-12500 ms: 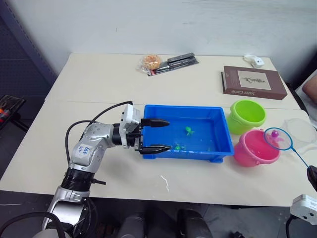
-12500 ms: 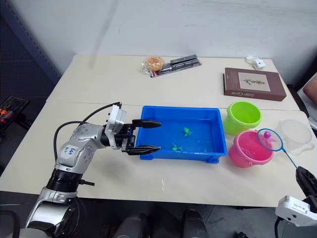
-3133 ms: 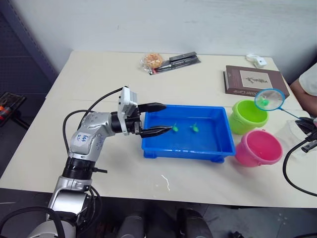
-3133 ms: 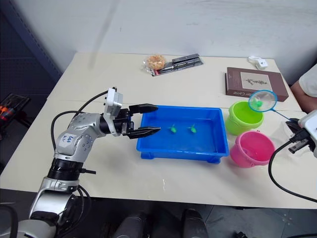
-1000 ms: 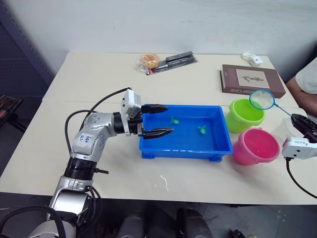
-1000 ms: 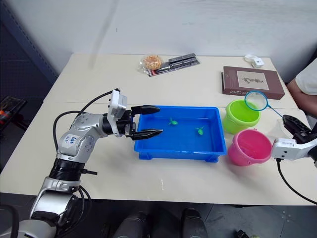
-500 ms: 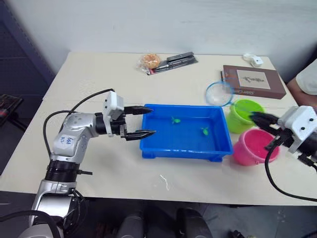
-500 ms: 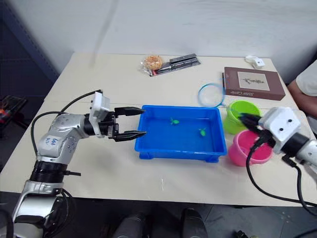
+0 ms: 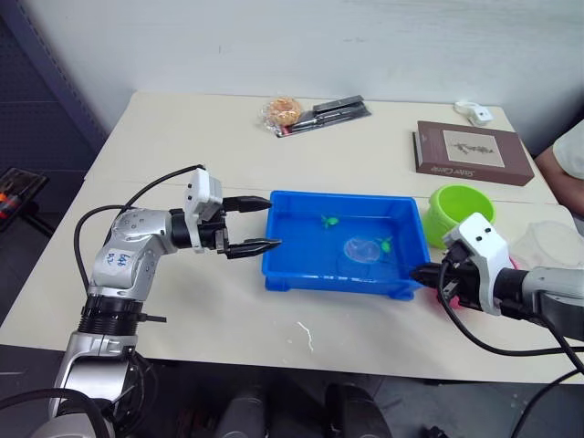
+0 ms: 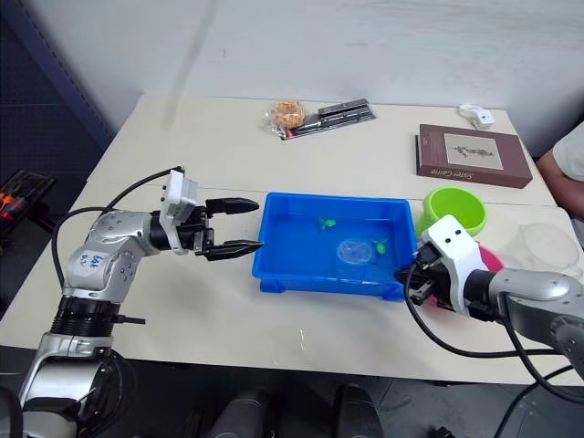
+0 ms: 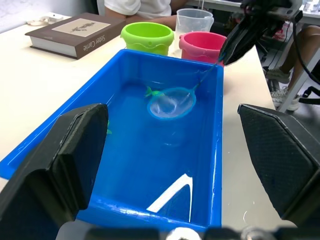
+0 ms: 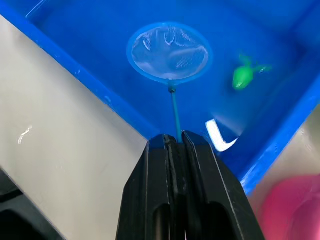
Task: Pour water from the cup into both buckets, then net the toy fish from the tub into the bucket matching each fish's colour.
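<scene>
A shallow blue tub point(image 9: 401, 283) holds water, two small green toy fish point(image 9: 328, 220) and a round net point(image 9: 358, 249) dipped in beside one fish. Just beside it stand a lime-green bucket point(image 9: 459, 206), a pink bucket point(image 11: 201, 44) and a clear cup point(image 9: 553, 245).

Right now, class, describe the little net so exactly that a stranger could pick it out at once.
Find the blue tub in the middle of the table. The net is inside it, a small round hoop with pale mesh on a thin blue handle running to the right pincer. A green fish swims beside it, outside the hoop.
</scene>
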Available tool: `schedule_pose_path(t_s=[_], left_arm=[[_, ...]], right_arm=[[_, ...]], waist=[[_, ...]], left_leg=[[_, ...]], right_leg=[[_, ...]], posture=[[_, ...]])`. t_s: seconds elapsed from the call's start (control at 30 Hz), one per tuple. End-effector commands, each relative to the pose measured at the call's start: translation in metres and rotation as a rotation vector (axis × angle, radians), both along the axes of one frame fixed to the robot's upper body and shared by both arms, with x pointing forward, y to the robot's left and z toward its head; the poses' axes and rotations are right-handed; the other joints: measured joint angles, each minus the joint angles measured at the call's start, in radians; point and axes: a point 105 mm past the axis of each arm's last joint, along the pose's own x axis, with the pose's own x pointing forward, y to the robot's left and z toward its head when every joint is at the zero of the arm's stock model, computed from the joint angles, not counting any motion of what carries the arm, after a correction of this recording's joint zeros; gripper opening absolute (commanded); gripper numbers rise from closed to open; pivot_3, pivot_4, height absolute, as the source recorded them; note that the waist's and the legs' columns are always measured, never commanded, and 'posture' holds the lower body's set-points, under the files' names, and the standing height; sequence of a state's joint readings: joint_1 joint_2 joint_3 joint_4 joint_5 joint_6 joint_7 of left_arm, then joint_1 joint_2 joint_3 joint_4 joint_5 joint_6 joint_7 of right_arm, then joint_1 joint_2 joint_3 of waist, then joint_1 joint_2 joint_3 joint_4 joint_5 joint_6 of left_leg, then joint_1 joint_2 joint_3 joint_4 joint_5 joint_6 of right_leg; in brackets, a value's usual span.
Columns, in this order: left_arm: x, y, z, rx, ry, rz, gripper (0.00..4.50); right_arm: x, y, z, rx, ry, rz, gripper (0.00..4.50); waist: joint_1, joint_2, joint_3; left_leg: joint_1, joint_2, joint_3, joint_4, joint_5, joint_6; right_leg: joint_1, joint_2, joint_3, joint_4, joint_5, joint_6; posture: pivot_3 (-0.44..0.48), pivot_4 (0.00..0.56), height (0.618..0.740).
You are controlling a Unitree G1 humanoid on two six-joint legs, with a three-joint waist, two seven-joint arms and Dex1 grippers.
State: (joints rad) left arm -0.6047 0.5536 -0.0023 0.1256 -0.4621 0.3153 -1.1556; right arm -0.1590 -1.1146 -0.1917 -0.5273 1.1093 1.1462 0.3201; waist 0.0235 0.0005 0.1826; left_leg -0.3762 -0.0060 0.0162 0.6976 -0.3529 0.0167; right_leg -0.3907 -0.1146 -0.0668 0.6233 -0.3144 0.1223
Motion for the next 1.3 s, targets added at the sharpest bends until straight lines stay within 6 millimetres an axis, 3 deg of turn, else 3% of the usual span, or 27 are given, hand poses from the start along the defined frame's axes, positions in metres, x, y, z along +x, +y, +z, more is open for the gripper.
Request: schedule_pose_path(t_s=[0.03,0.17,0.33,0.57,0.97,1.13,1.3], left_arm=[[-0.003,-0.004,0.009,-0.009,-0.051,-0.013,4.45],[-0.002,-0.005,0.01,-0.023,-0.056,-0.006,4.45],[-0.002,-0.005,0.011,-0.032,-0.065,0.005,4.45],[-0.002,-0.005,0.01,-0.048,-0.074,0.028,4.45],[-0.002,-0.008,0.011,-0.066,-0.081,0.031,4.45],[-0.002,-0.009,0.011,-0.06,-0.075,0.023,4.45],[-0.003,-0.009,0.011,-0.057,-0.072,0.015,4.45]], right_arm=[[-0.005,0.003,-0.004,0.045,0.115,0.006,0.0],[-0.002,0.004,-0.006,0.043,0.176,0.013,0.0],[0.009,-0.01,-0.007,-0.02,0.214,-0.068,0.0],[0.018,-0.022,0.006,-0.074,0.225,-0.137,0.0],[0.045,-0.021,0.018,-0.137,-0.001,-0.173,0.0],[0.045,-0.018,0.018,-0.136,-0.081,-0.137,0.0],[0.033,-0.01,0.024,-0.123,-0.151,-0.019,0.0]], waist=[[0.0,0.0,0.0],[0.0,0.0,0.0],[0.001,0.0,0.0],[-0.001,0.0,0.0],[-0.001,0.0,0.0],[0.001,0.0,0.0],[0.0,0.0,0.0]], left_leg=[[0.0,0.0,0.0,0.0,0.0,0.0],[0.0,0.0,0.0,0.0,0.0,0.0],[0.0,0.0,0.0,0.0,0.0,0.0],[-0.001,0.0,0.0,0.0,0.0,0.0],[-0.001,0.0,0.001,0.0,0.0,0.0],[-0.002,0.0,0.001,0.0,0.0,0.0],[-0.002,0.0,0.001,-0.001,0.0,0.0]], right_leg=[[0.0,0.0,0.0,0.0,0.0,0.0],[0.0,0.0,0.0,0.0,0.0,0.0],[0.0,0.0,0.0,0.0,0.0,0.0],[-0.001,0.0,0.0,0.0,0.0,0.0],[-0.002,0.0,0.001,0.0,0.0,0.0],[-0.002,0.0,0.0,0.0,0.0,0.0],[-0.002,0.0,0.0,0.0,0.0,0.0]], posture=[[0.0,0.15,0.738],[0.0,0.15,0.738],[0.0,0.15,0.738],[0.0,0.15,0.738],[0.0,0.15,0.738],[0.0,0.15,0.738],[0.0,0.15,0.738]])
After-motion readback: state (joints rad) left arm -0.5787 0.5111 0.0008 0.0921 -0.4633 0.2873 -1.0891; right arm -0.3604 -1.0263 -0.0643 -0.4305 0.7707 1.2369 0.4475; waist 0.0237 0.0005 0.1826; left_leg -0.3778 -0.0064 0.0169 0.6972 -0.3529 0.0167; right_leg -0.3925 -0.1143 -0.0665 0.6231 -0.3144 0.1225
